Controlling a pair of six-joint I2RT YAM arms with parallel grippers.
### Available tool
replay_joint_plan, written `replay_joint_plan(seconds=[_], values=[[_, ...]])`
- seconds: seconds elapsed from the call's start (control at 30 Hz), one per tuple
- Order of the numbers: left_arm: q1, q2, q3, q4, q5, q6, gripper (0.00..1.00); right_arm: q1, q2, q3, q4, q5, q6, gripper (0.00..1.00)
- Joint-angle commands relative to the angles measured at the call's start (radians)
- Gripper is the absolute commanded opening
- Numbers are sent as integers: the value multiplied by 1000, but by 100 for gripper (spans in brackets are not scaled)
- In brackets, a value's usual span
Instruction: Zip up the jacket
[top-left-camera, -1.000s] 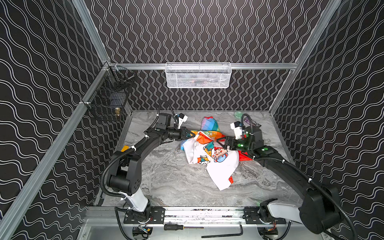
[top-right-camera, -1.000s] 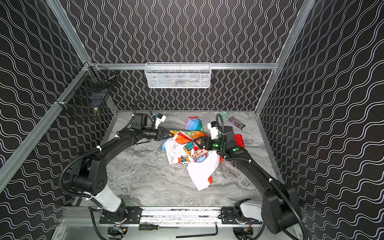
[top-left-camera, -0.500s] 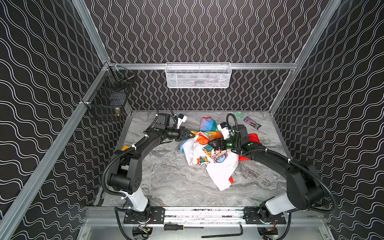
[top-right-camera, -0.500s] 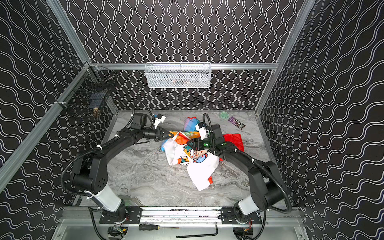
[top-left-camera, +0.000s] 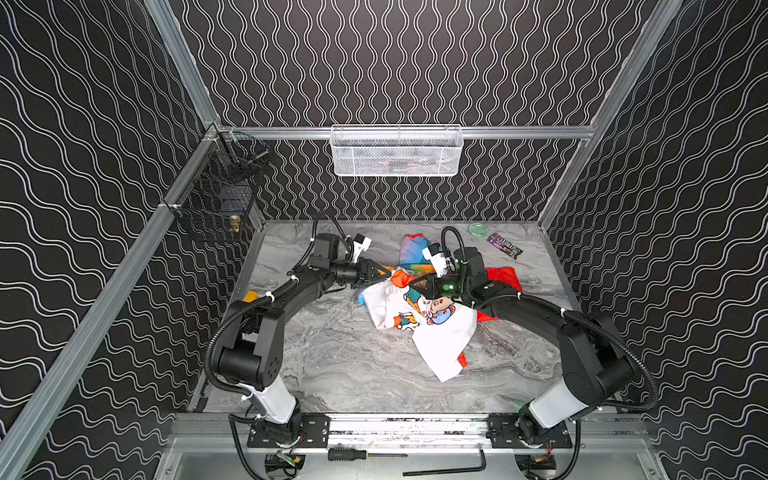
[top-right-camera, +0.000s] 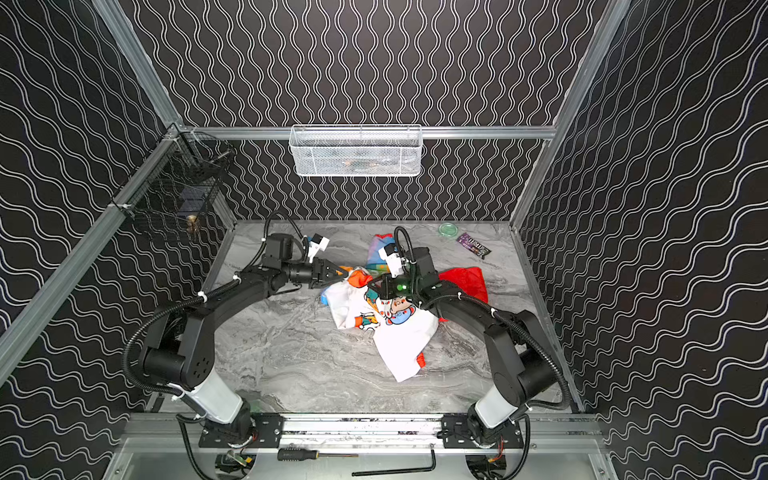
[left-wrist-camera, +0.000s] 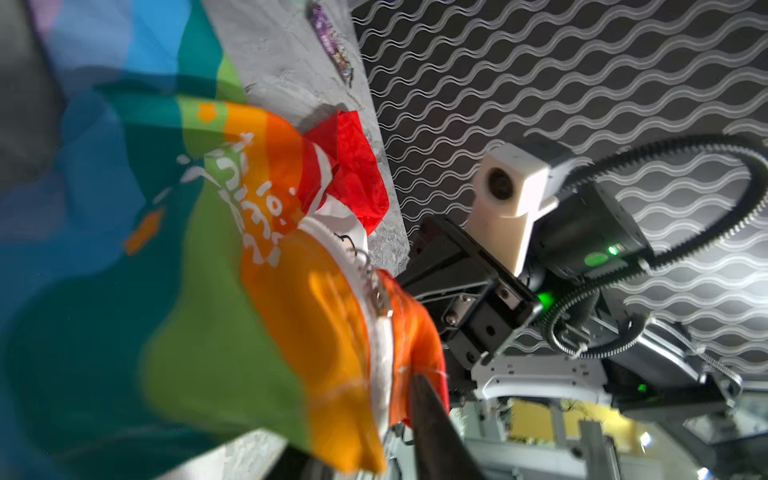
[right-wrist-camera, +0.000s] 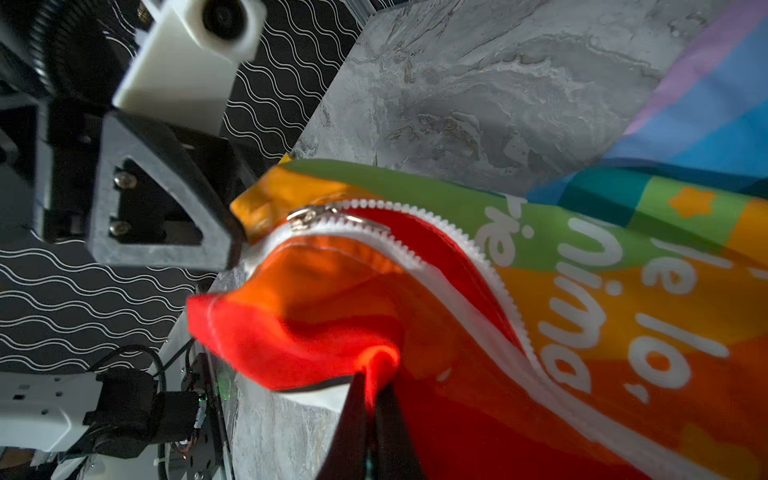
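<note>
One, the right pincer (right-wrist-camera: 371, 388), nips the jacket (top-left-camera: 440, 332) lying far-to-near; left pincer (top-left-camera: 384, 272) unclear.

Jacket (top-left-camera: 432, 328) is laid on the worktop (top-left-camera: 332, 353), right of centre. Left gripper (top-left-camera: 384, 272) is placed at its rear left edge. Right gripper (top-left-camera: 417, 286) is just beside it, over the jacket's rear part. Round container (top-left-camera: 478, 229) and wrapped bar (top-left-camera: 504, 245) are set side by side in the rear right corner, behind the jacket. Mesh basket (top-left-camera: 397, 151) is hung on the rear wall, wire cage (top-left-camera: 216, 199) on the left wall. Screwdriver (top-left-camera: 353, 455) and hex key (top-left-camera: 449, 469) are left in front of the base rail (top-left-camera: 407, 426).
</note>
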Motion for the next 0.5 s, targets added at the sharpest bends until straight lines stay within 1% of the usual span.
replay_joint_plan(seconds=[0.0, 0.03, 0.1, 0.17, 0.23, 0.33, 0.47], values=[[0, -18, -100, 338, -65, -268, 47, 17, 4, -7, 84, -14, 50, 0], [0, -19, -141, 436, -78, -350, 47, 23, 5, -10, 91, -10, 55, 0], [0, -16, -202, 587, -107, -465, 47, 32, 8, -8, 95, -5, 60, 0], [-1, -4, -245, 713, -126, -555, 45, 41, 14, -6, 96, 0, 58, 0], [-1, 9, -272, 816, -141, -625, 40, 45, 21, -4, 95, 0, 57, 0], [-2, 16, -294, 876, -177, -670, 35, 47, 23, -9, 97, 4, 60, 0], [0, -3, -305, 859, -207, -660, 29, 46, 21, -17, 101, 20, 64, 0]])
